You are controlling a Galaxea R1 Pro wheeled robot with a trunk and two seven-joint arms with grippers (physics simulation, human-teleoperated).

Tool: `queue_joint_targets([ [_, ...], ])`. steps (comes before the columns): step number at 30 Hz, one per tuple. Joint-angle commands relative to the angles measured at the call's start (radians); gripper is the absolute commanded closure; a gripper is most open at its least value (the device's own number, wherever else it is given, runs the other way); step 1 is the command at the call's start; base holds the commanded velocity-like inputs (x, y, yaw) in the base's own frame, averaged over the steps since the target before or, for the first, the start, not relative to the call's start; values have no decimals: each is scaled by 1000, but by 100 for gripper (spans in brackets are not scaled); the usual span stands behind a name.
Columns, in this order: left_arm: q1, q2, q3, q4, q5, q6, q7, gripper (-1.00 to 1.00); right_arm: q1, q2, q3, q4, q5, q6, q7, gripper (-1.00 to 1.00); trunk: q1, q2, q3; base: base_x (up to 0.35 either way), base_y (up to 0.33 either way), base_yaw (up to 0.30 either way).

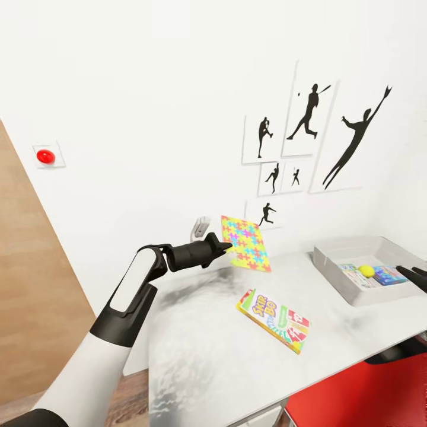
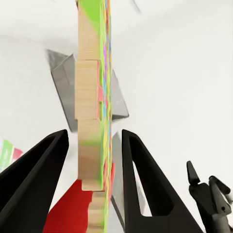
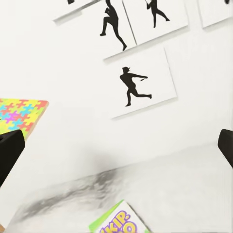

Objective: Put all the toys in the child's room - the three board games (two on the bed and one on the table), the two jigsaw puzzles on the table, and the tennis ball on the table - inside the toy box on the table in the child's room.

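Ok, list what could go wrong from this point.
1. The left gripper holds the jigsaw puzzle by one edge, lifted above the table; it could swing or slip on the way to the toy box.
2. The toy box already holds the tennis ball and flat toys, so the sheet may land propped on them.
3. The SKIP-BO box lies under the carry path and could be knocked.
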Motion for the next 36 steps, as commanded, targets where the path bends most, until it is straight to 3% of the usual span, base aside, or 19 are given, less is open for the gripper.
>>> queue_joint_targets([
  [1, -1, 0, 1, -1, 10, 1, 13, 100, -1, -3, -1, 0, -2, 9, 1, -100, -4, 6, 3, 0, 0, -102],
  [15, 2, 2, 1, -4, 7, -1, 12, 100, -2, -6, -1, 0, -2, 12, 1, -100, -57, 104, 70, 0, 0, -102],
  [22, 20, 0, -2, -57, 3, -9, 13, 100, -2, -5, -2, 0, -3, 42, -2, -100, -57, 104, 77, -27, -67, -62],
  [27, 21, -3, -62, -86, -1, -13, 24, 100, -6, -6, -5, 1, -4, 48, -15, -100, -57, 104, 78, -45, -298, -3],
  [36, 11, -6, -66, -75, 9, -12, 24, 100, -6, -7, -7, 1, -4, 12, -7, -100, -57, 104, 78, -1, -324, 0],
])
